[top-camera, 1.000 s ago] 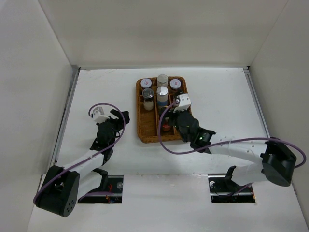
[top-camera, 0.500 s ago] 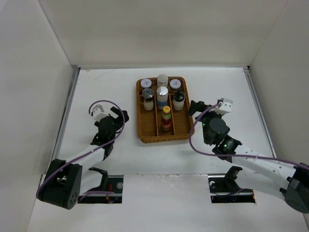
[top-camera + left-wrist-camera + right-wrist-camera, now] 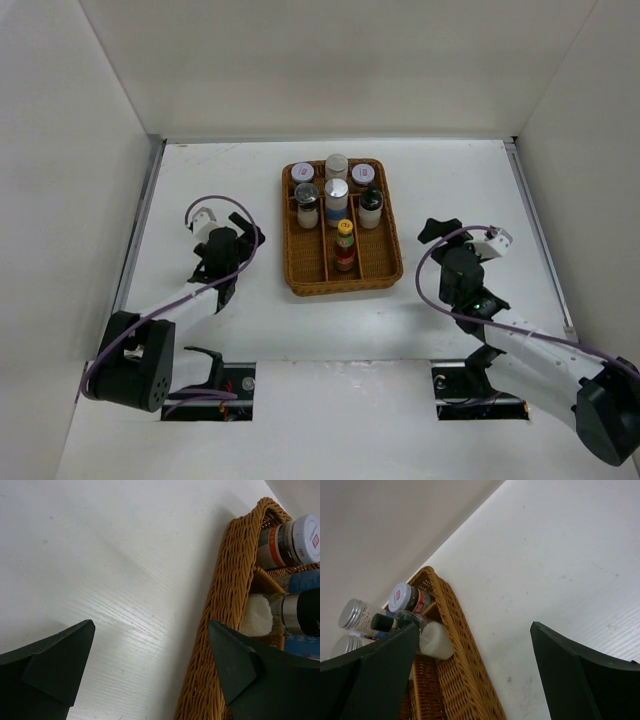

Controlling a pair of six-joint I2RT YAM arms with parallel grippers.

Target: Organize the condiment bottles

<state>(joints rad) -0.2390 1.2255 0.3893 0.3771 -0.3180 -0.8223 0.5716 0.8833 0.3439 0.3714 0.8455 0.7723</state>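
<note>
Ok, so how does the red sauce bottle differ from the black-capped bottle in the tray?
The red sauce bottle has a yellow cap and a dark red body; the black-capped bottle has a pale body. The red sauce bottle stands in the middle lane, nearer the arms; the black-capped bottle stands in the right lane, farther back. Both stand upright inside the wicker tray.

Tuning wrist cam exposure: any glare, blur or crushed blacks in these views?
Top external: even soft light, no glare, wicker tray sharp. Left wrist: bright sheen on the table; left tool fingers dark, nearly featureless. Right wrist: right tool fingers equally dark; red-labelled jar slightly soft.
</note>
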